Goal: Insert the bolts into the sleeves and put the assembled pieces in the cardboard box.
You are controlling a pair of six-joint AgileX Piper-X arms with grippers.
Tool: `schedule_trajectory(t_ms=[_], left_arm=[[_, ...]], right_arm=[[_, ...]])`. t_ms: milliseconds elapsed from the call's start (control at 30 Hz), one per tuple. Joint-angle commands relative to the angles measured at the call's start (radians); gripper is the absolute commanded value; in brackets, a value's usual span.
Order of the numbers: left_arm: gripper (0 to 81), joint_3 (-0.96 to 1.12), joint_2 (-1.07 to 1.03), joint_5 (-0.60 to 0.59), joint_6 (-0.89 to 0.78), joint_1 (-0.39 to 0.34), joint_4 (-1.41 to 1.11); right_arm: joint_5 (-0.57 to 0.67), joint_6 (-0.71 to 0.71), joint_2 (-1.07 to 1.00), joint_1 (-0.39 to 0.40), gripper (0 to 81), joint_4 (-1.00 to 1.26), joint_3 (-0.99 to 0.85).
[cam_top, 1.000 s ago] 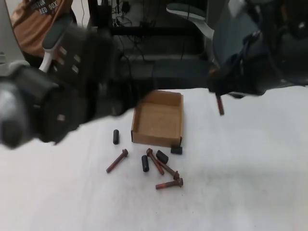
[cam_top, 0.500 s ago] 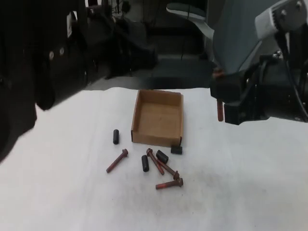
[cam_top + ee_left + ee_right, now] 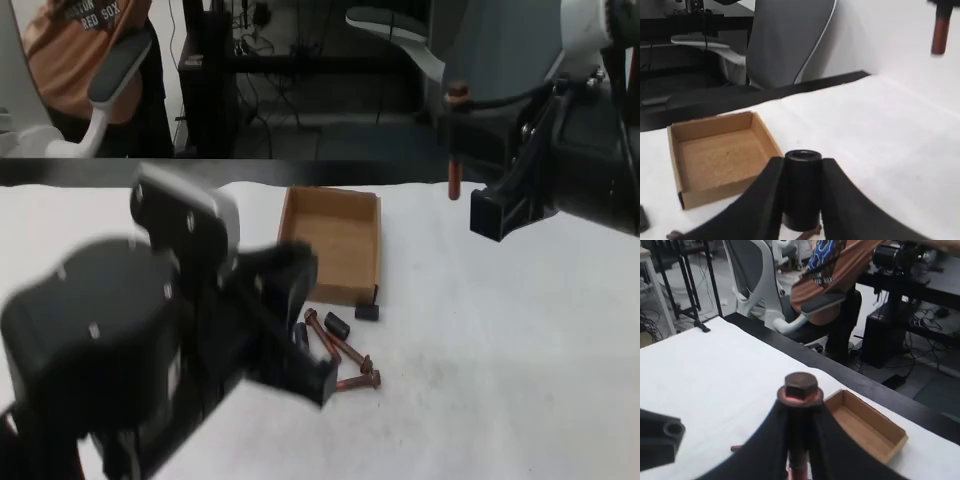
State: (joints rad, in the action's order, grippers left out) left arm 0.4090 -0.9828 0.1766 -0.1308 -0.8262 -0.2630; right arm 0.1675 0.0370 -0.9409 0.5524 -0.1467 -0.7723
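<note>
Left arm comes in low, right arm lifts.
Your left gripper (image 3: 801,164) holds a sleeve (image 3: 801,195), right gripper (image 3: 801,409) a bolt (image 3: 801,385); box (image 3: 720,152) empty.

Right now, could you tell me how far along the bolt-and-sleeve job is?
Done: nothing yet, the cardboard box is empty. In hand: the left end effector grips a sleeve upright, the right end effector grips a bolt, not yet joined. Left: that insertion, plus the loose bolts and sleeves on the bench.

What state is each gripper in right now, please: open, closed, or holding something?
Left gripper: closed on a black sleeve, held upright.
Right gripper: closed on a bolt, head up.
</note>
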Motion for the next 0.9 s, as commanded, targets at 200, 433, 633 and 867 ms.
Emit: schedule_trajectory(t_ms=[200,433,633,867], left_arm=[[1.8,-0.149,-0.093,0.11,0.026,-0.076,-0.335],[1.8,-0.169,-0.243,0.259,0.027,-0.227,-0.558],[1.8,-0.169,-0.375,0.279,0.079,-0.256,-0.717],[1.8,-0.169,-0.386,0.341,0.054,-0.254,-0.808]], right_arm=[[0.002,-0.087,0.003,0.039,0.0,0.257,0.149],[0.039,-0.098,-0.033,0.067,0.0,0.33,0.159],[0.04,-0.098,-0.139,0.122,0.0,0.396,0.159],[0.014,-0.098,-0.205,0.143,0.0,0.47,0.159]])
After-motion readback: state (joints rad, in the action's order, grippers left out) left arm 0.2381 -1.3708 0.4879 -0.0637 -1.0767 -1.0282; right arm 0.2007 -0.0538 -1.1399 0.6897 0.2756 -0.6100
